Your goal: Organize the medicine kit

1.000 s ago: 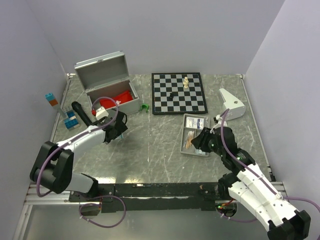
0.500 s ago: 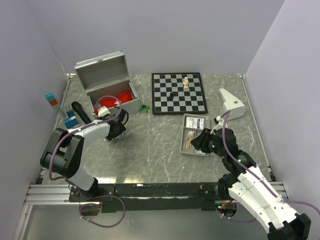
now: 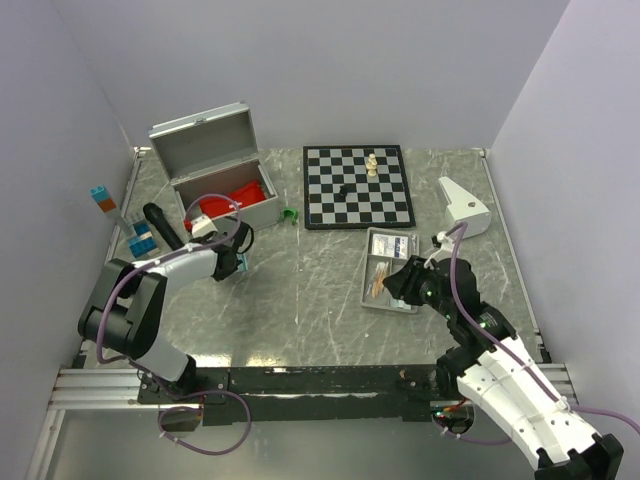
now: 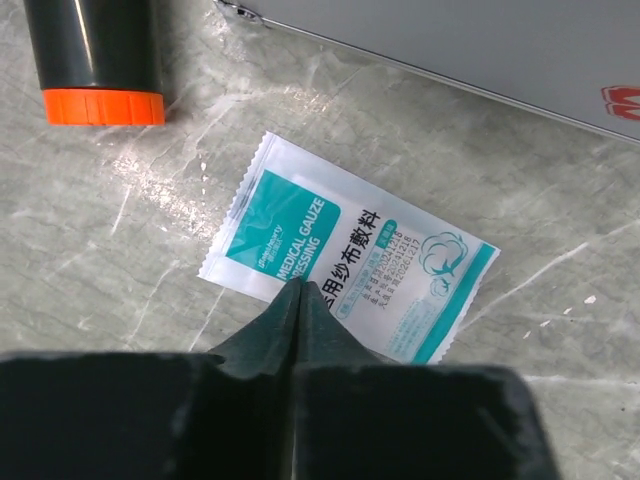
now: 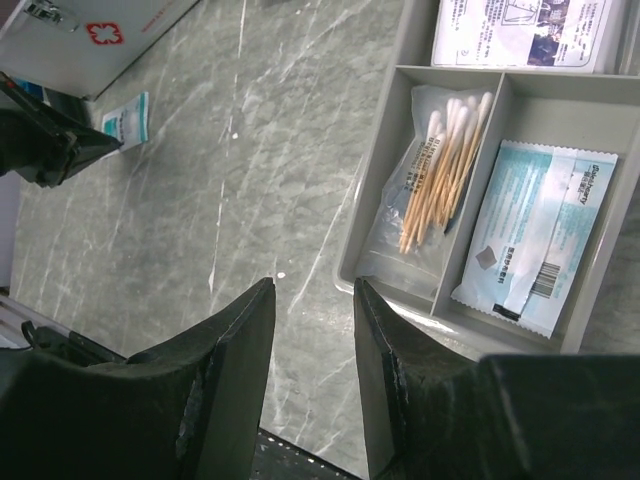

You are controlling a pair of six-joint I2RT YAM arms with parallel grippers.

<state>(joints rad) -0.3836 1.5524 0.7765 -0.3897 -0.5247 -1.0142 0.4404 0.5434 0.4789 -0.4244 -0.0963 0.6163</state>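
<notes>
The table point(image 3: 320, 290) looks like grey-green veined stone, smooth with a dull sheen. The case point(image 3: 205, 150) is silver metal with a satin finish. The gauze sachet point(image 4: 345, 260) is smooth printed film or paper, I cannot tell which, with saw-toothed ends. The tube point(image 4: 95, 50) is smooth black plastic with an orange band. The tray point(image 5: 375, 180) is matt grey plastic. In it, wooden-stemmed cotton swabs point(image 5: 440, 170) lie in a clear, crinkled plastic bag point(image 5: 395, 235), beside a slightly glossy blue sachet point(image 5: 535, 235). The left gripper point(image 4: 298, 288) and right gripper point(image 5: 312, 285) have matt black plastic fingers.
</notes>
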